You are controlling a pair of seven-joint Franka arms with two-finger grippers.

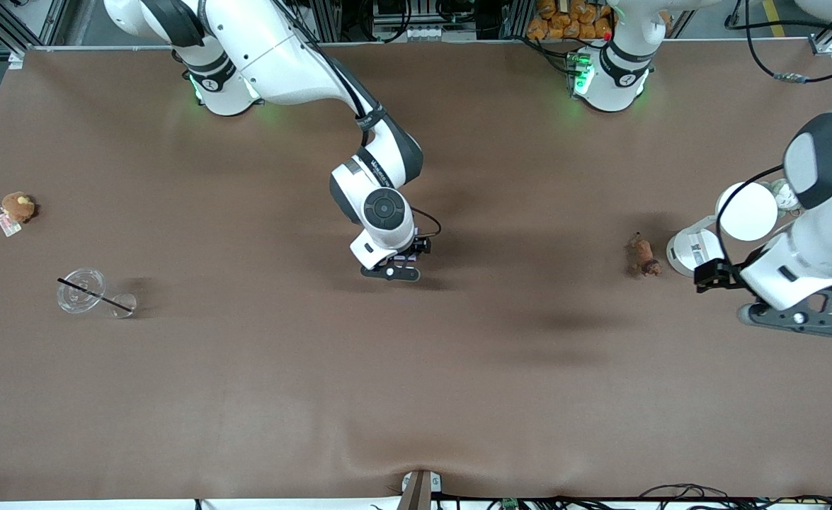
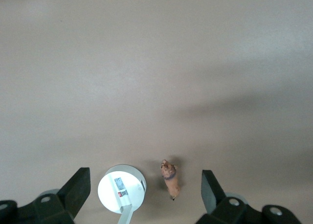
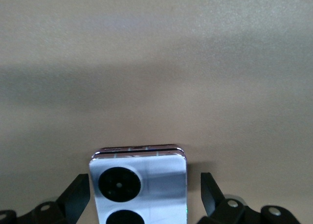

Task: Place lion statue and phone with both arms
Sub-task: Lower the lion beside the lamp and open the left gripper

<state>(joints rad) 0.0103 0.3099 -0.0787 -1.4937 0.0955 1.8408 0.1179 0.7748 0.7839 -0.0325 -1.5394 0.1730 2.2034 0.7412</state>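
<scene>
Phone: flat lavender-white device with two black circles point(image 3: 138, 187), between the right gripper's point(image 1: 394, 271) spread fingers near the table's middle, neither finger visibly touching it
Lion statue: tiny orange-brown figurine with darker head point(image 1: 645, 255), on the brown table point(image 1: 246, 368) toward the left arm's end, just beside a white round-based stand point(image 1: 692, 249)
Left gripper point(image 1: 794, 320): fingers spread wide, empty, raised above the table beside the stand

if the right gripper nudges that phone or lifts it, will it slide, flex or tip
The phone looks like a rigid folded slab, so it probably won't flex. Its glossy, reflective face suggests it may slip against the right gripper, whose fingers stand open on either side of it. Lying flat on the table, it would likely slide when pushed, not tip or roll.
</scene>
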